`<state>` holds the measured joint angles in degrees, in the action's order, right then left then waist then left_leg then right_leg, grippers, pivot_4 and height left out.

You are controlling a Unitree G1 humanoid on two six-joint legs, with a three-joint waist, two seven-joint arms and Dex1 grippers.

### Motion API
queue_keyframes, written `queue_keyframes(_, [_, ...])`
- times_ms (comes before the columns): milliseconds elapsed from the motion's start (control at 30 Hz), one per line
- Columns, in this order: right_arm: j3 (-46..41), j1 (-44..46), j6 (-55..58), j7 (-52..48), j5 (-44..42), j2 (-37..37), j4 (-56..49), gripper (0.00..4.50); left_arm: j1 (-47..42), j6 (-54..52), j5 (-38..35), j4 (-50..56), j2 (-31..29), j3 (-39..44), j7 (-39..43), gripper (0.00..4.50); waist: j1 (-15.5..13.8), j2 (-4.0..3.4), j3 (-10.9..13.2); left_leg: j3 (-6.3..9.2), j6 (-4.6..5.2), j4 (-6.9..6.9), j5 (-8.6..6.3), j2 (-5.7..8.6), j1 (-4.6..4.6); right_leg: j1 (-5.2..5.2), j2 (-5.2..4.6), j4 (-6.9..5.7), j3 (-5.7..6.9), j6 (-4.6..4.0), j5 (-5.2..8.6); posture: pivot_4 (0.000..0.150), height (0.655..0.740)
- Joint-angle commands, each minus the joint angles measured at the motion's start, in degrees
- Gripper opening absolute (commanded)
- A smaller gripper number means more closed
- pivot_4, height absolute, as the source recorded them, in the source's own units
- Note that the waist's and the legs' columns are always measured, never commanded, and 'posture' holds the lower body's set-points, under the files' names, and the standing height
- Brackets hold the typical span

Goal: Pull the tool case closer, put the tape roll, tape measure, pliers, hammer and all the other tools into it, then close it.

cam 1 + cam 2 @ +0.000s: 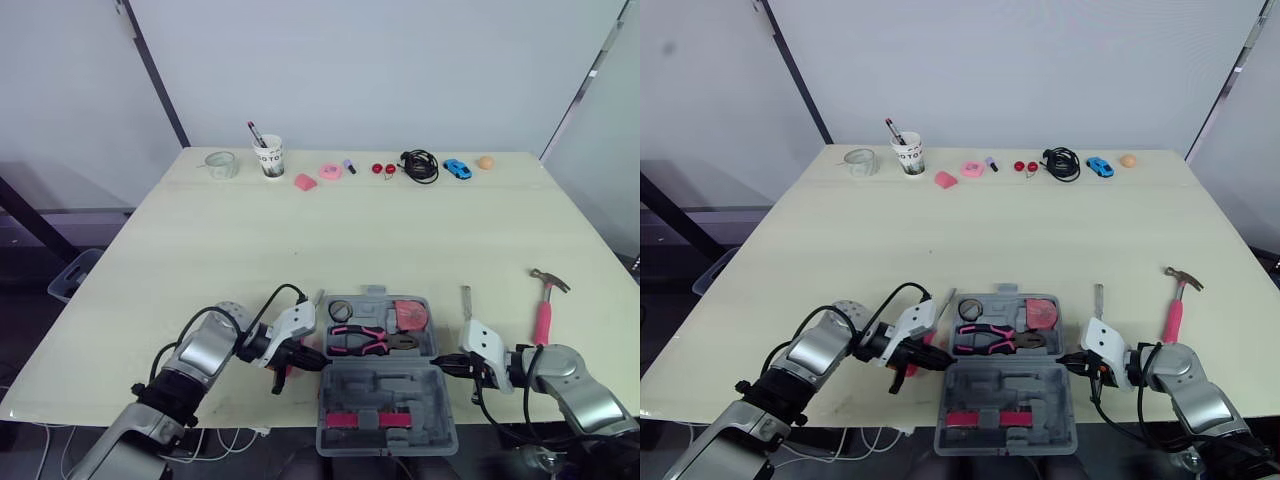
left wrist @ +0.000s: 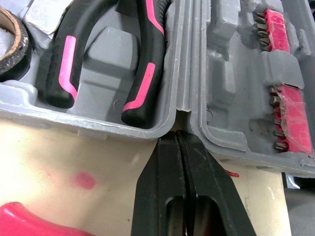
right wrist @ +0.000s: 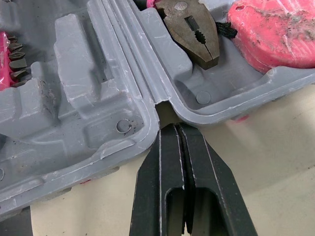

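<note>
Grey plastic tool case [image 1: 385, 388]: lies open at the near edge of the table [image 1: 300, 240], tray half on the far side, lid half on the near side.
Tray contents: black tape roll [image 1: 340, 310] at the robot's left, pink-and-black pliers [image 1: 370, 341] across the middle, pink tape measure [image 1: 408, 315] at the right.
Lid contents: two pink bit holders, each with a row of screwdriver bits.
Left gripper [image 2: 178, 135]: fingers pressed together, holding nothing; tips sit at the hinge notch on the left end of the case.
Right gripper [image 3: 176, 127]: fingers pressed together, holding nothing; tips sit at the hinge notch on the right end of the case.
Hammer [image 1: 545, 310]: pink handle, lying on the table to the right of the case, apart from it.
Slim metal-shafted tool [image 1: 466, 302]: on the table just beside the right wall of the tray; type cannot be told.
Far table edge: paper cup [image 1: 268, 157] holding a pen, coiled black cable [image 1: 419, 165], blue toy car [image 1: 457, 169].
</note>
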<state>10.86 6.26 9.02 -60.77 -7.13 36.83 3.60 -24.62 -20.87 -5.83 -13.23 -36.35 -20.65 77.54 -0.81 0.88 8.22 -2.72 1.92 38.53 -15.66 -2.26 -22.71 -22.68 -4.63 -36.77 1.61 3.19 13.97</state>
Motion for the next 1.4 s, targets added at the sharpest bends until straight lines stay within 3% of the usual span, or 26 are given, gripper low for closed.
queue_keyframes(33, [-0.19,1.46,-1.26,0.64,-0.22,-0.95,-0.27,0.0,-1.85,0.26,-1.32,-0.11,0.92,1.81,-0.52,0.06,0.02,0.0,0.0,0.0,0.0,0.0,0.0,0.0,0.0,0.0,0.0,0.0,0.0,0.0,0.0,0.15,0.74])
queue_keyframes(800, [-0.91,11.15,-5.39,5.5,3.0,-6.79,11.59,0.0,-8.33,5.06,0.43,-11.66,4.01,3.37,-4.42,0.06,0.16,0.0,0.0,-0.02,0.0,0.1,0.01,-0.01,0.0,-0.01,0.04,-0.08,-0.03,0.01,-0.02,0.15,0.74])
queue_keyframes(1400, [-0.81,12.02,-6.87,6.6,3.59,-7.88,13.83,0.0,-10.7,7.91,1.69,-16.53,5.77,4.06,-6.89,0.06,0.17,0.0,0.0,-0.01,-0.01,0.11,0.01,-0.01,0.0,0.0,0.04,-0.09,-0.03,0.01,-0.02,0.15,0.74])
